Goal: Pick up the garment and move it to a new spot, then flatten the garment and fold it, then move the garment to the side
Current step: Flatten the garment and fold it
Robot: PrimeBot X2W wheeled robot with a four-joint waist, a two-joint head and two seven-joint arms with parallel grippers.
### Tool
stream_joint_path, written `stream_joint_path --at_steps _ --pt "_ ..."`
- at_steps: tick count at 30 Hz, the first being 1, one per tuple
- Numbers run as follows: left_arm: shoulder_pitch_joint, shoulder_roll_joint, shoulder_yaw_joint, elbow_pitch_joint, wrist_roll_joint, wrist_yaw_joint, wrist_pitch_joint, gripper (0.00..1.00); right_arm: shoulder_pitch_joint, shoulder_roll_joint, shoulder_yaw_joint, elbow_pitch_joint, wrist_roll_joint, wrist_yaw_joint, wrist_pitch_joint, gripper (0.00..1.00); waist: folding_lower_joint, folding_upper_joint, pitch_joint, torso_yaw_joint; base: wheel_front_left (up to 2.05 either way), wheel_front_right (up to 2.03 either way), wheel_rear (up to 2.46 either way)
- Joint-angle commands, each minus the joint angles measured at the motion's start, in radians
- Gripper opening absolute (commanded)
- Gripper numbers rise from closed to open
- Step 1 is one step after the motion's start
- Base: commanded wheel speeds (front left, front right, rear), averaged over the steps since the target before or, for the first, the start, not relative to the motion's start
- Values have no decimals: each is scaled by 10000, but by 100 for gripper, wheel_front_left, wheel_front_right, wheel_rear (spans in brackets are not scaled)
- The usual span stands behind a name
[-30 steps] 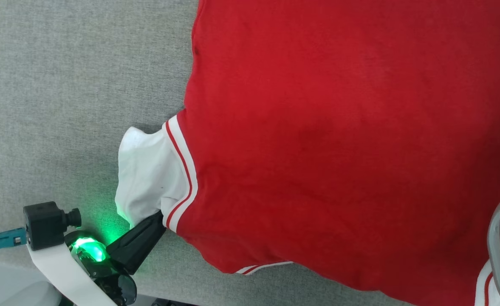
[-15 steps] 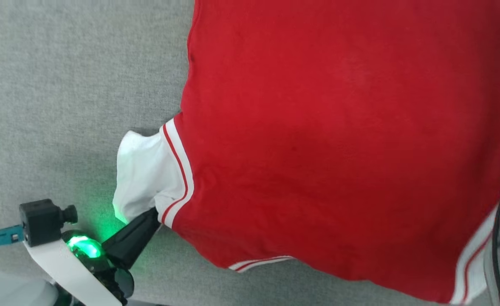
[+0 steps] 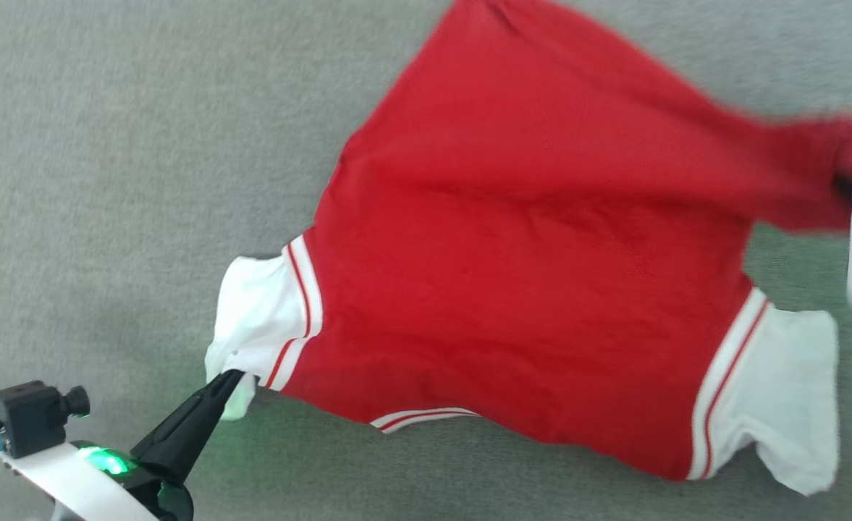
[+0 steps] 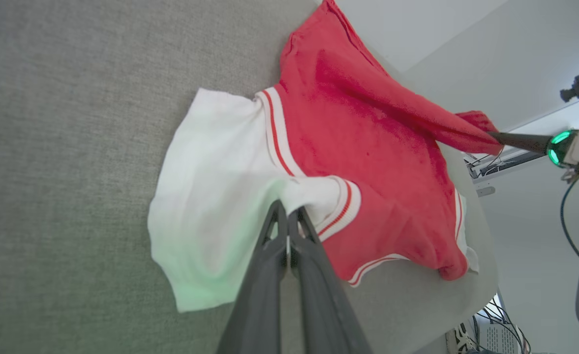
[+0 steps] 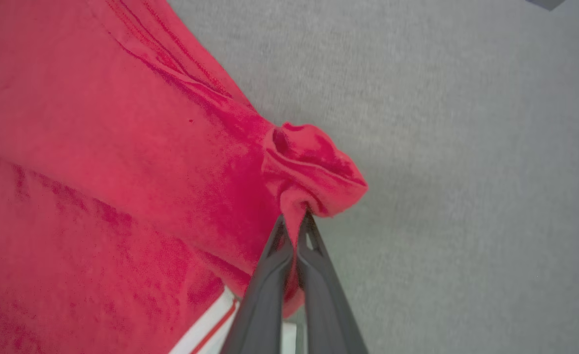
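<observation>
My left tool (image 3: 229, 378) is clamped shut on the garment (image 3: 527, 275). Its two dark fingers are pinched together on the edge of the white sleeve (image 3: 259, 318) at the garment's near-left corner. From my left wrist that sleeve fans out pale on either side of the fingers, with the stripe trim (image 4: 341, 206) folded just beside them.

My right tool (image 5: 294, 223) is closed too, gripping a bunched lump of red cloth at the garment's far-right corner. The cloth runs taut in a ridge from that lump back across the red body. In the head view that tool is blurred at the garment's right edge, so I can only guess that the dark speck against the red is its fingertips.

The garment lies spread on the grey table (image 3: 107, 181), plain red side up. Most of it rests flat, with the gripped corner on the right pulled up off the surface. The other white sleeve (image 3: 787, 391) lies flat at the garment's near-right side. A short striped band (image 3: 422, 418) shows along the garment's near edge, between the two sleeves.
</observation>
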Motion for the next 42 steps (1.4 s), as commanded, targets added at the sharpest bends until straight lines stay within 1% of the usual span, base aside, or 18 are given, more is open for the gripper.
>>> stream_joint_path --at_steps 1,6,7,8,12,13,14,19,22,23,24,26,30,32,34,36,38,42 --pt "223 -27 201 -13 83 28 -20 0 941 170 -150 -596 354 -9 207 0 0 -1 -421 -368 0 0 0" --pt "632 -92 575 -15 119 28 -20 0 3653 747 -295 -2022 1198 -9 701 0 0 -1 -660 -635 0 0 0" --pt "632 -92 575 -15 119 28 -20 0 3653 747 -295 -2022 1198 -9 701 0 0 -1 -660 -635 0 0 0" --pt "707 -101 636 -7 128 28 -20 0 4164 872 -255 -2263 1298 -9 704 0 0 -1 -689 -684 0 0 0" --pt "887 -165 783 45 176 28 -20 0 6007 1292 119 -2806 1499 -9 449 0 0 -1 -746 -822 0 0 0" --pt "911 -177 787 43 168 28 -20 0 6411 1401 264 -2829 1535 -9 391 0 0 -1 -766 -844 0 0 0" --pt "899 -157 713 2 187 28 -20 0 7159 1548 556 -2801 1575 -9 316 0 0 -1 -779 -862 0 0 0" --pt "873 -118 715 -16 113 28 -20 0 7790 1640 1053 -2540 1399 -9 -194 0 0 -1 -777 -945 0 0 0" --pt "878 -85 675 -16 114 28 -20 0 7646 1562 1292 -2341 1287 -7 -696 0 0 -1 -785 -1000 0 0 0" --pt "876 -86 669 -3 114 28 -20 0 7523 1516 1304 -2339 1232 -9 -878 37 0 -1 -795 -1013 0 0 0" --pt "875 -89 672 6 104 28 -20 0 7426 1491 1327 -2369 1217 -7 -1023 100 0 -1 -804 -1023 0 0 0" --pt "880 -110 686 11 86 28 -20 0 7274 1433 1335 -2599 1403 -7 -1180 100 0 -1 -823 -1029 0 0 0" --pt "877 -229 674 -8 103 28 -20 0 6672 1354 849 -3534 1944 -7 -1067 100 0 -1 -847 -962 0 0 0" --pt "817 -300 658 -17 96 28 -20 0 6107 1247 545 -4026 2150 -7 -921 100 0 -1 -833 -902 0 0 0" --pt "736 -386 674 -25 96 28 -20 0 5281 1216 239 -4198 2148 -7 -787 100 0 -1 -762 -848 0 0 0" --pt "639 -486 670 -43 93 28 -20 0 4174 1084 248 -3922 1944 -7 -739 100 0 -1 -648 -815 0 0 0" --pt "501 -536 531 -60 139 28 -20 0 2977 827 482 -3247 1501 -7 -890 100 0 -1 -520 -719 0 0 0" --pt "1 -580 142 -120 172 28 -20 0 865 668 1313 -1222 516 -7 -1540 100 0 -1 -249 -417 0 0 0"
